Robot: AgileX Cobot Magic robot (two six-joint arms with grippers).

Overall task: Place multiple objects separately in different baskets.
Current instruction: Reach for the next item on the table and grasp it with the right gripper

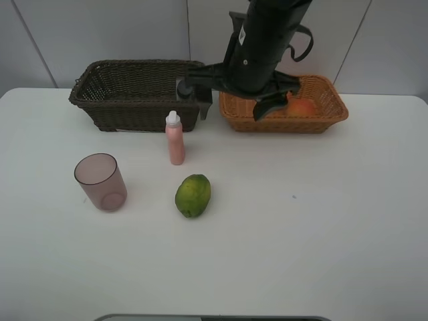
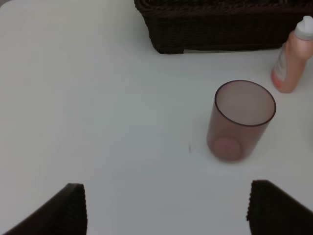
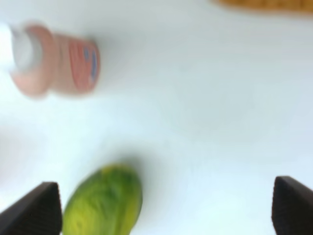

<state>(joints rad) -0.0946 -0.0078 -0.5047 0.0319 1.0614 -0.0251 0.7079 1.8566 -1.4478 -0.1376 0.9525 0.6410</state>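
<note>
Upright translucent mauve cup (image 1: 100, 182), pink white-capped bottle (image 1: 175, 140) and green fruit (image 1: 192, 195) stand apart before the dark brown wicker basket (image 1: 134, 110); the orange-tan wicker basket (image 1: 281, 124) holds 1 red-yellow fruit (image 1: 303, 107) and 1 orange.

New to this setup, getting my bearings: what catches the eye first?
A black robot arm looms over the back, where the dark brown basket sits left and the orange-tan basket right, a peach-like fruit and an orange inside it. Nearer sit a pink bottle, a mauve cup and a green fruit.
</note>
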